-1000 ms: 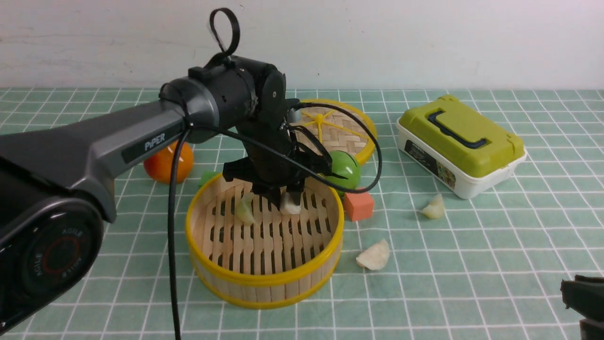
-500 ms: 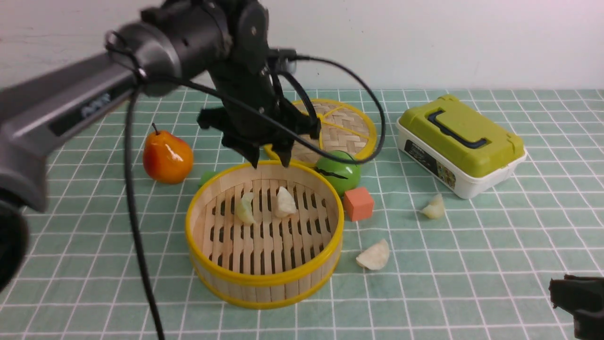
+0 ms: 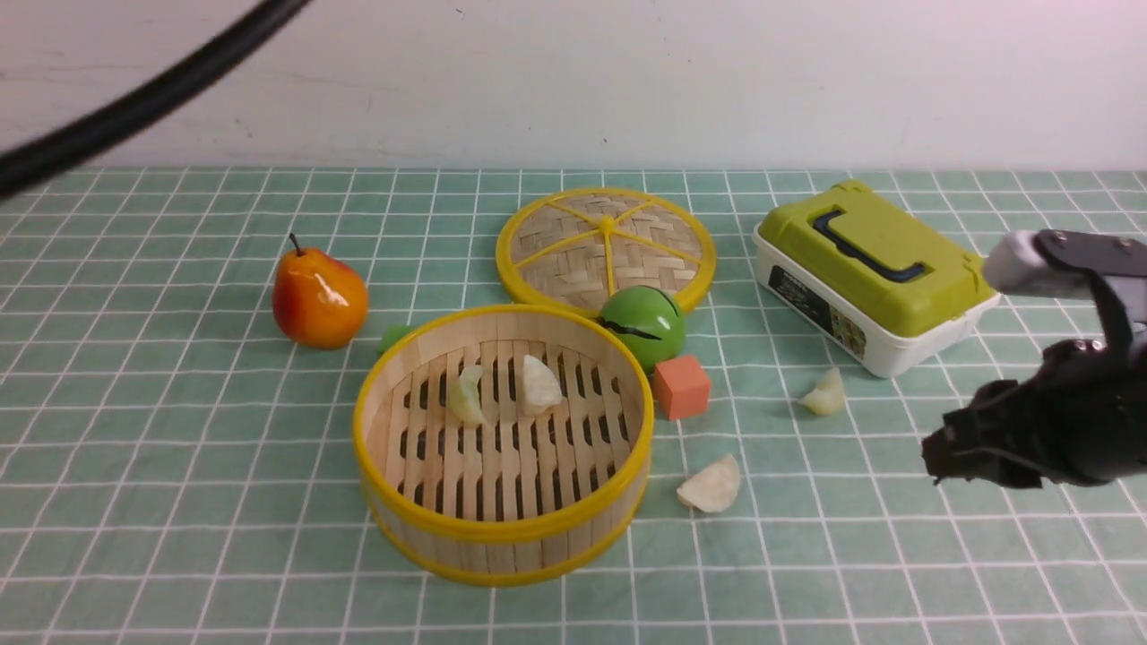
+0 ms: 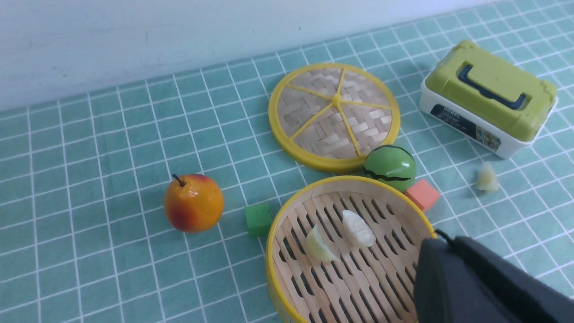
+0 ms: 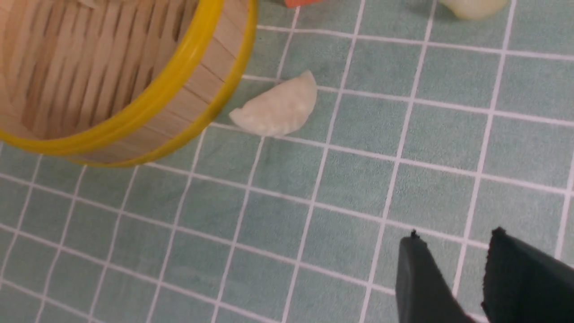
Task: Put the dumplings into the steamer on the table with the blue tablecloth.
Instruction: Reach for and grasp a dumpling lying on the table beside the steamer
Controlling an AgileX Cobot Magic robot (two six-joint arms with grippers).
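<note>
While two of the dumplings already lie side by side on the slat floor of the steamer (image 3: pixel 502 535) — a greenish dumpling (image 3: pixel 466 396) on the left and a white dumpling (image 3: pixel 540 385) on the right — the job looks about half done. Two are left out on the table with the blue tablecloth (image 3: pixel 179 502): the near dumpling (image 3: pixel 711 485) just right of the steamer's wall, and the far dumpling (image 3: pixel 824 394) further right, close to the green-lidded box (image 3: pixel 874 269). The right gripper (image 3: pixel 939 452) hangs over the cloth well right of the near dumpling, its jaws partly parted and empty — that dumpling is probably its next pick. The left gripper (image 4: pixel 448 269) shows only as a dark mass in its own wrist view, closed, with nothing seen in it.
</note>
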